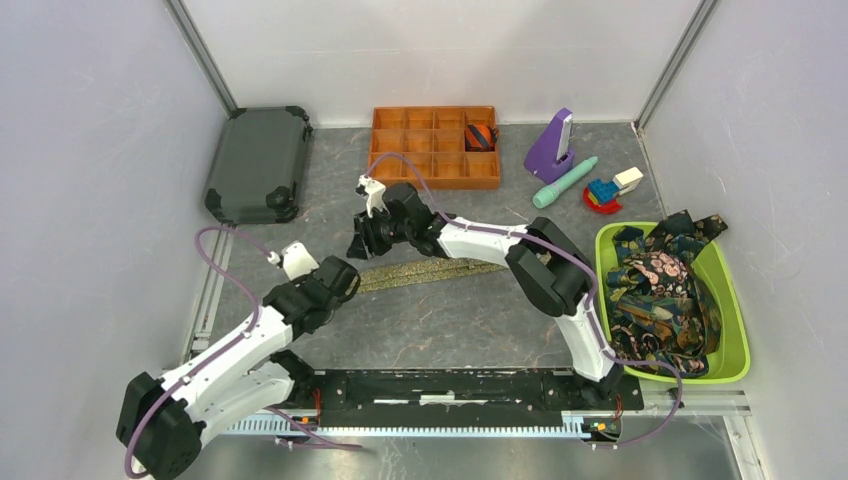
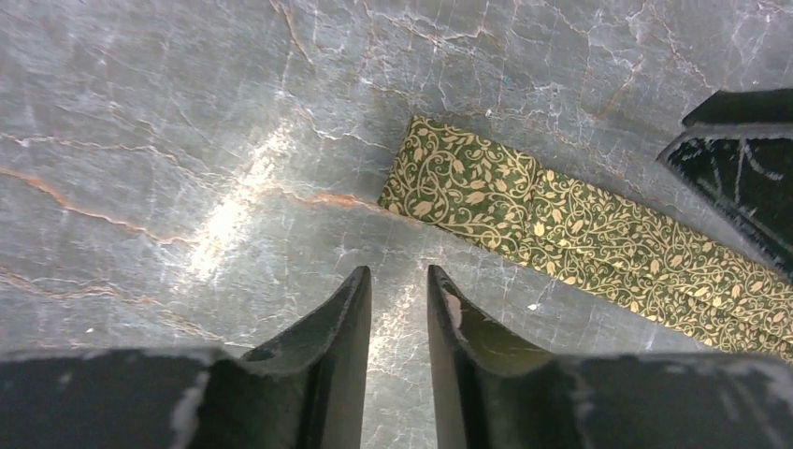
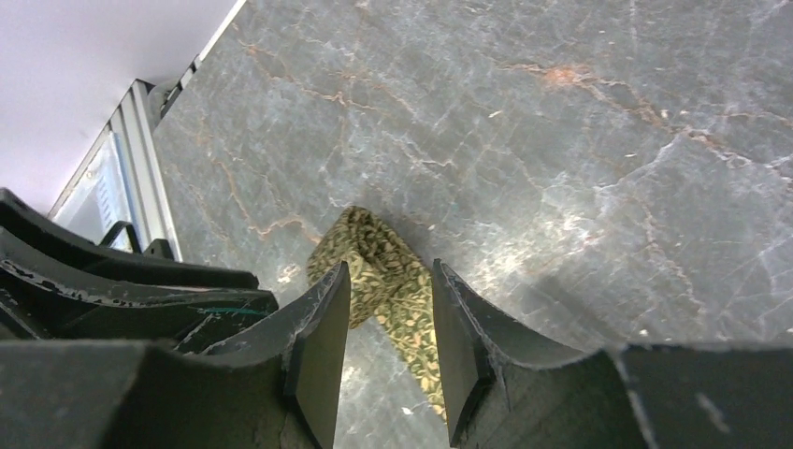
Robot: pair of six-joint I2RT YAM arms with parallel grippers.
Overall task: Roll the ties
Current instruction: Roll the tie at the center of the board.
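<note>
An olive-green tie (image 1: 425,272) with a fine vine pattern lies flat across the middle of the table, its left end folded back on itself (image 2: 463,187). My left gripper (image 2: 397,273) hovers just short of that folded end, its jaws a narrow gap apart with only bare table between them. My right gripper (image 3: 390,267) hangs over the same end from the far side, open, and the folded tie (image 3: 369,245) shows through the gap without touching either finger. More ties (image 1: 660,295), dark with paisley and floral prints, are heaped in the green bin (image 1: 735,300). A rolled striped tie (image 1: 481,135) sits in the orange organiser (image 1: 435,170).
A dark hard case (image 1: 258,163) lies at the back left. At the back right are a purple stand (image 1: 550,145), a teal stick (image 1: 565,182) and a small block toy (image 1: 610,190). White walls close in three sides, and a metal rail runs along the left edge.
</note>
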